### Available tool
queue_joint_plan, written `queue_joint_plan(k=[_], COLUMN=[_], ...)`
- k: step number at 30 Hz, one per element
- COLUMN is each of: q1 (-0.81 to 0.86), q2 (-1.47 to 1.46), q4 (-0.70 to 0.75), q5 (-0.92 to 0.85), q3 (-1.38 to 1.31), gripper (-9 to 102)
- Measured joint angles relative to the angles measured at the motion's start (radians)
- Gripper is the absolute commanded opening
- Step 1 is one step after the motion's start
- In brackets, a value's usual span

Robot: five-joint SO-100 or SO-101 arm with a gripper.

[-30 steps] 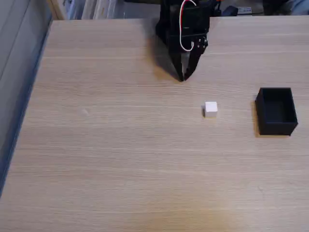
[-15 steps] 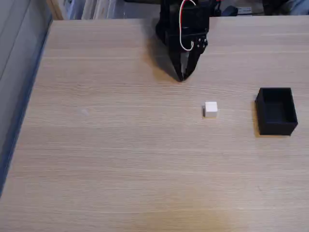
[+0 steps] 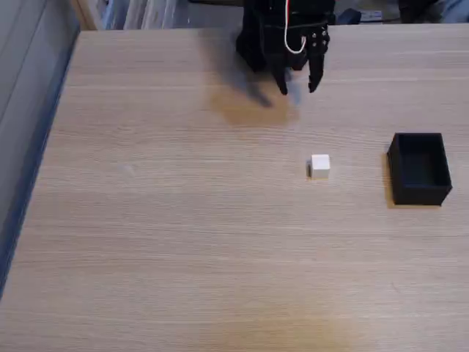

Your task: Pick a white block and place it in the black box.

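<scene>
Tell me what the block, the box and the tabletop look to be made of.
White block: probably plastic or painted wood; plain, matte, sharp-edged. Black box: likely matte plastic; thin walls, no shine. Table: light wood or wood-look laminate; straight grain lines, faint sheen.

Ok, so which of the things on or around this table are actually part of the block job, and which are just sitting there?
Part of the job:
- white block, alone on the table
- black box, open-topped, to the right of the block in the fixed view
- tool, open, at the far edge

Just lying about:
- wooden table
- blurred clutter behind the far edge, too unclear to name
</scene>
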Motion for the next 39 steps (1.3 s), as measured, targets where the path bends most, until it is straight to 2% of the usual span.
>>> queue_joint_plan(k=[5, 14, 22, 39], q1=[-0.037, -0.061, -0.061, -0.060], q2=[-0.109, -0.324, -0.515, -0.795], q4=[-0.003, -0.164, -0.295, -0.408], q5=[0.051, 0.166, 0.206, 0.222], q3=[-0.064, -0.114, -0.195, -0.319], gripper=[29, 30, 30, 30])
